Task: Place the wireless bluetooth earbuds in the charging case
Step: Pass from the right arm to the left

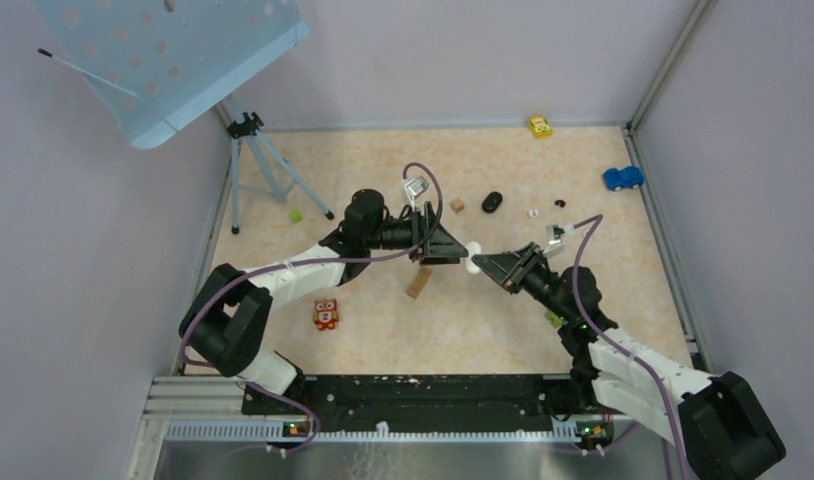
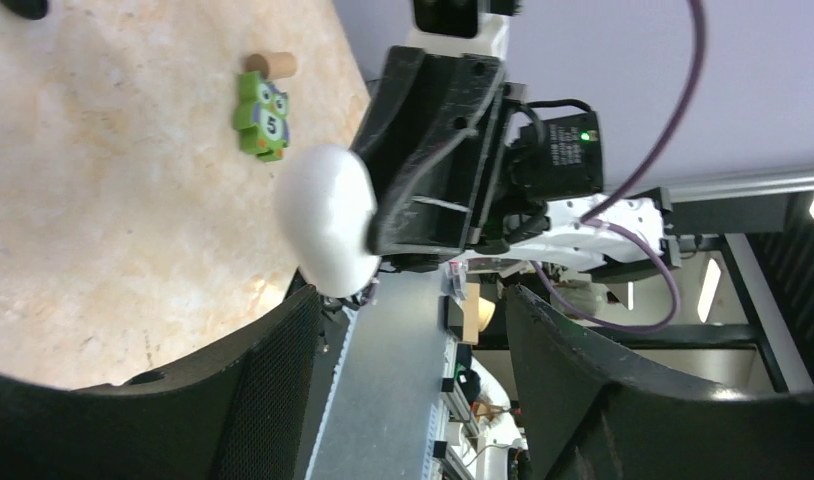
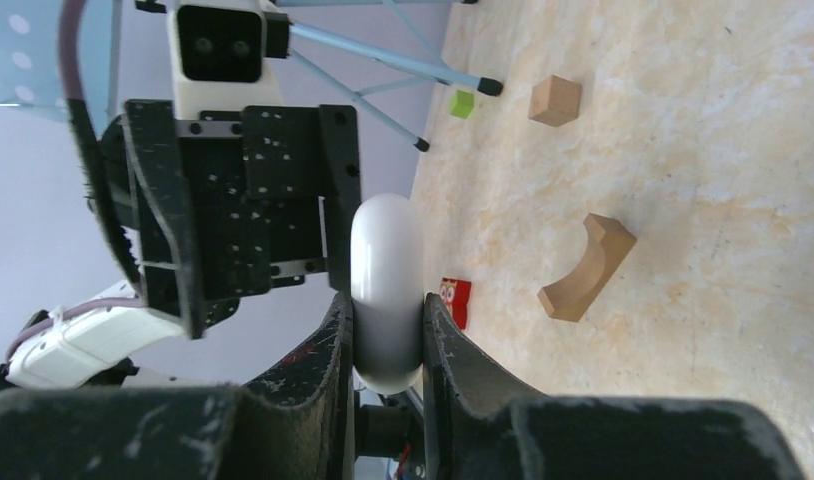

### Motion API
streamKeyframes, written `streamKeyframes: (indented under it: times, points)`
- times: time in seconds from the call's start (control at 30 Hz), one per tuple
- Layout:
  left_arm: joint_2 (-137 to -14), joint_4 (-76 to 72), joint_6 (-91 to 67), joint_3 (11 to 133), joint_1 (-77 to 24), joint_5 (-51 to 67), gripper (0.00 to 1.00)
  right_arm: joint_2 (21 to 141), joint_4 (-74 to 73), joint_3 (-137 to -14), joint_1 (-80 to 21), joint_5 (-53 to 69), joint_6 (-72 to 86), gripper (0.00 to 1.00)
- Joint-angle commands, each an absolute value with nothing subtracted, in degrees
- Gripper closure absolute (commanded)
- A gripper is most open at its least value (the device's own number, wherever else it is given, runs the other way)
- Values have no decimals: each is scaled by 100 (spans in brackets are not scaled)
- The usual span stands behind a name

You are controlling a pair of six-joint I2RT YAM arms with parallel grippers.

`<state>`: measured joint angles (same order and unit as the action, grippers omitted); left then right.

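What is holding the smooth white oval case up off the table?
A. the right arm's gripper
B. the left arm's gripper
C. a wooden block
A: the right gripper pinches the smooth white oval case between its two black fingers.

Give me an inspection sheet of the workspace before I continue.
Surface: beige table.
Job's things: white charging case held aloft; white earbud and black earbud lying on table.
Clutter: arch block, wooden cube, red owl tile, green owl tile, green cube, yellow car, blue car, black oval object.
Grippers: right gripper shut on case; left gripper open, facing it.
Cables: purple cables along both arms, no snag seen.
Surroundings: tripod, blue perforated panel.
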<state>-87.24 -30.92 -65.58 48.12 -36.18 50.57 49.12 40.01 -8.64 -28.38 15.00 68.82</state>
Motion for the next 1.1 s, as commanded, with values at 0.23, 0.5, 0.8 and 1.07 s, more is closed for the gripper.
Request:
streamKeyframes:
  times: [0.23, 0.5, 0.8, 1.07]
  points:
    - [-8701, -3258, -6290, 4718, -3649, 4888, 31, 5373, 5800, -786, -2839, 1945, 7442, 100]
    - [-8831, -4190, -6743, 4540, -3647, 5011, 45, 5514, 6193, -727, -2840, 1979, 7696, 100]
    - [-8956, -4688, -7129, 4486, -3651, 5027, 47, 5751, 6379, -820, -2845, 2193, 7731, 100]
    - [-9064, -5374, -7563, 4399, -3652, 5122, 74, 5915, 6630, -758, -2841, 2163, 7849, 100]
